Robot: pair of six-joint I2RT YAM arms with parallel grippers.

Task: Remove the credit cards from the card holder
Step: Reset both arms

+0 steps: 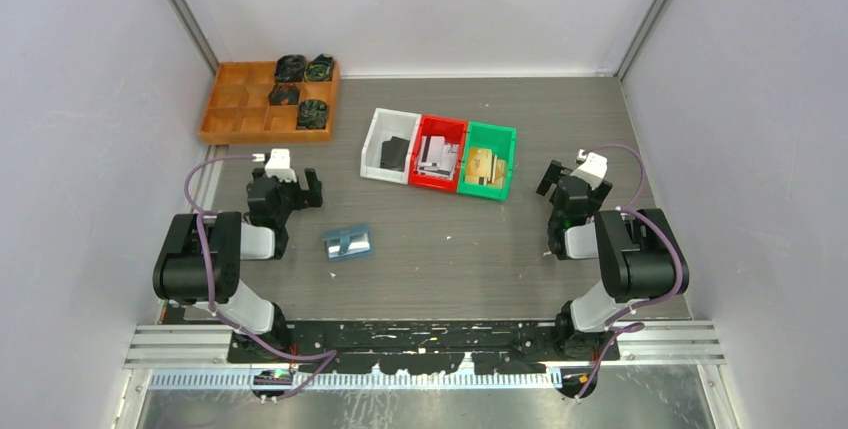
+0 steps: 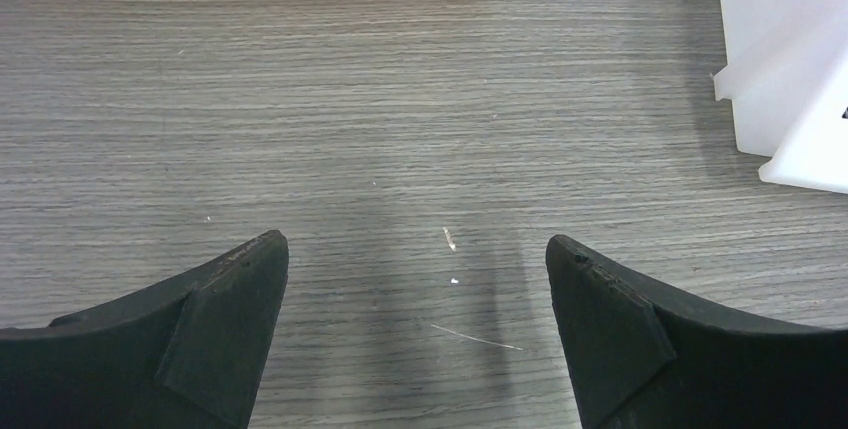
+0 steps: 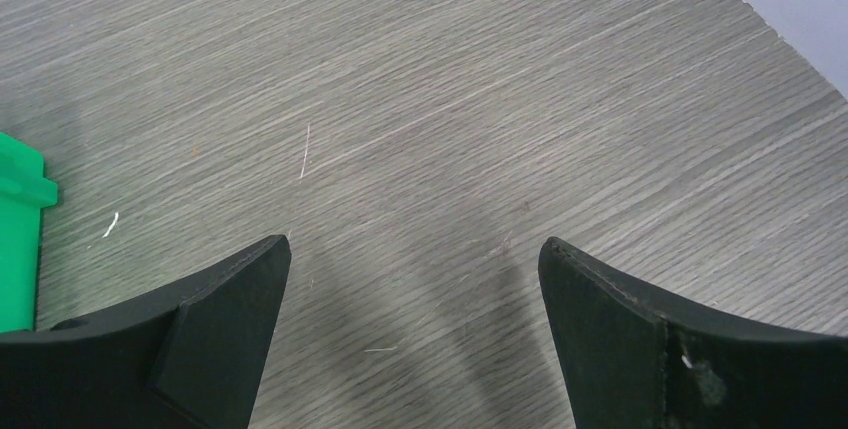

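The slate-blue card holder lies flat on the grey table between the two arms, nearer the left one. No credit cards lie loose on the table around it; any inside are hidden. My left gripper hovers up and to the left of the holder, open, with only bare table between its fingers. My right gripper stands far to the right of the holder, open and empty too, its fingers over bare wood grain. Neither wrist view shows the holder.
A white bin, a red bin and a green bin sit in a row at mid-table, each holding items. An orange compartment tray with dark objects stands at the back left. Walls close in on three sides.
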